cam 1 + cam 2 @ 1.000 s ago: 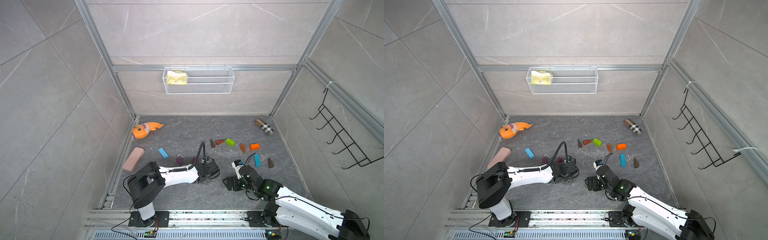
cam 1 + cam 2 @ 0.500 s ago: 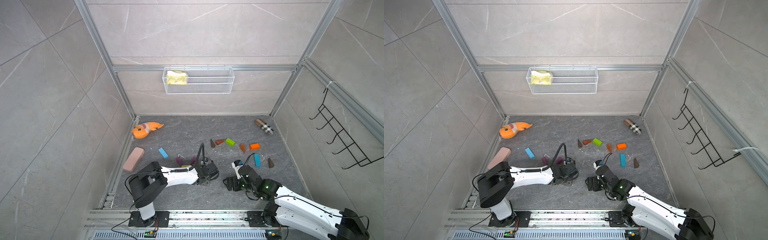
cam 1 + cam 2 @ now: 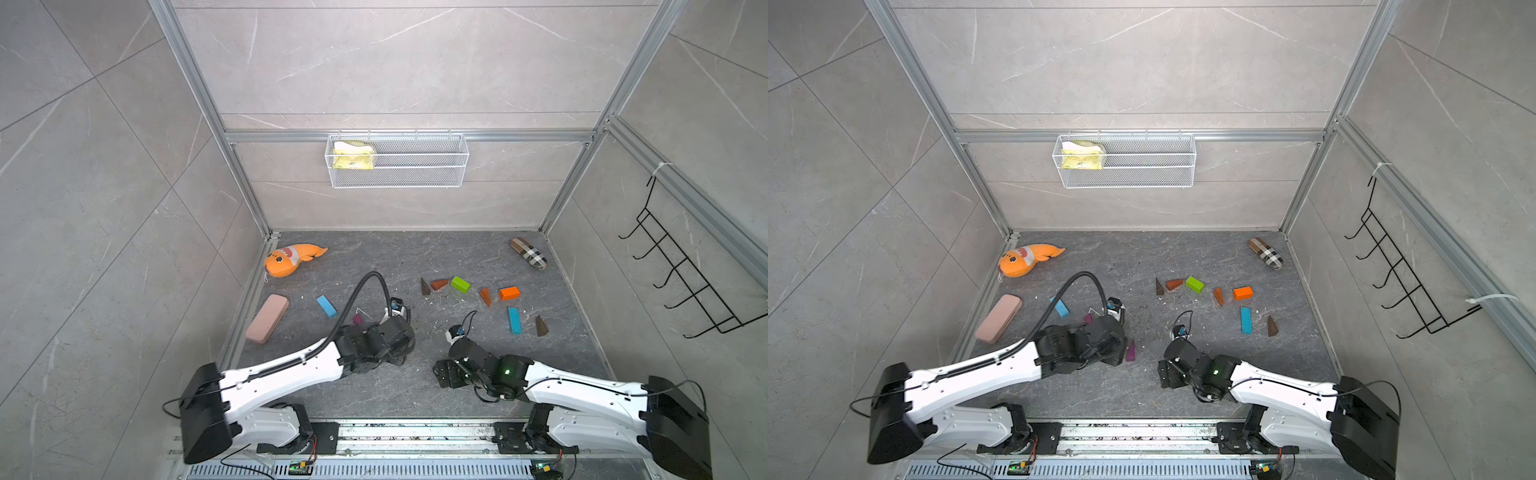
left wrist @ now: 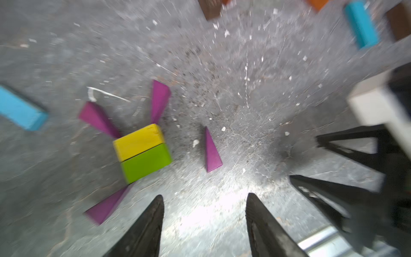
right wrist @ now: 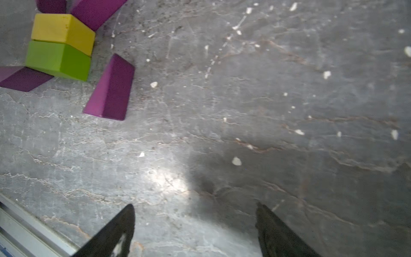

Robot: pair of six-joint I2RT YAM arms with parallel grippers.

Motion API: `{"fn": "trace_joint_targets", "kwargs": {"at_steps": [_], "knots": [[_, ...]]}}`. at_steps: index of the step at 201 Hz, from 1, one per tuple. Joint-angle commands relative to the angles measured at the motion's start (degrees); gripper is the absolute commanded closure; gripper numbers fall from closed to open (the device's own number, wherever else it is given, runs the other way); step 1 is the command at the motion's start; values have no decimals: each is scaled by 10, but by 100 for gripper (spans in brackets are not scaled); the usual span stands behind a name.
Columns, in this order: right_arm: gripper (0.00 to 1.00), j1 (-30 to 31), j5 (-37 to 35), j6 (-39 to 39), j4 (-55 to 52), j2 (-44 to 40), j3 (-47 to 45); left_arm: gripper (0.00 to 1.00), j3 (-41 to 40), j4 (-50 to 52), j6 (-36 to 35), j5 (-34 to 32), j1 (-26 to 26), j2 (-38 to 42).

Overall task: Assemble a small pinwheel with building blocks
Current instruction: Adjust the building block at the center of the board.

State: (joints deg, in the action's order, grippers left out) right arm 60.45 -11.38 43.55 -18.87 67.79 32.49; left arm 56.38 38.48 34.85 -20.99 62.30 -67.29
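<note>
In the left wrist view a yellow block [image 4: 139, 141] sits against a green block [image 4: 146, 162]. Purple wedges [image 4: 97, 118] fan out from their corners, and one loose purple wedge [image 4: 212, 153] lies apart beside them. My left gripper [image 4: 204, 195] is open just short of that wedge, with only floor between its fingers. The right wrist view shows the same yellow block [image 5: 62, 32], green block [image 5: 56, 59] and loose wedge [image 5: 111, 89]. My right gripper [image 5: 195, 204] is open and empty, well away from them. In both top views the left arm hides most of the cluster; one wedge [image 3: 1131, 351] shows in the top left view, two in the top right.
Loose blocks lie farther back: a green brick [image 3: 460, 284], an orange brick [image 3: 509, 293], blue bars [image 3: 514, 320] [image 3: 326, 306] and brown wedges [image 3: 424, 286] [image 3: 540, 326]. An orange plush fish [image 3: 291, 259] and a pink case [image 3: 267, 318] lie at the left, a plaid case [image 3: 528, 253] at the back right.
My left gripper has opened and risen, leaving a purple wedge on the floor beside the yellow and green blocks. The right arm has swung a little to the left.
</note>
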Motion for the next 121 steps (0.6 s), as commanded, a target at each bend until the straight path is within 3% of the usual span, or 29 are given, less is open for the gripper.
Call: {"fn": "trace_joint_targets", "kwargs": {"at_steps": [1,5,14,17,44,60,121], "knots": [[14,58,-122,110,-43,71,75,31,-21,48,-74,72,-57,97],[14,67,-132,126,-47,83,82,29,-26,46,-81,109,-74,113],[14,78,-145,168,-47,107,98,4,-34,52,-77,161,-102,147],[15,81,-148,180,-48,114,103,1,-35,56,-73,168,-106,159],[17,85,-143,215,-25,167,135,0,-43,102,-15,169,-108,236],[18,85,-132,212,-23,202,170,0,-44,135,1,133,-108,262],[28,86,-136,214,-85,279,269,0,-92,105,-11,124,-108,303]]}}
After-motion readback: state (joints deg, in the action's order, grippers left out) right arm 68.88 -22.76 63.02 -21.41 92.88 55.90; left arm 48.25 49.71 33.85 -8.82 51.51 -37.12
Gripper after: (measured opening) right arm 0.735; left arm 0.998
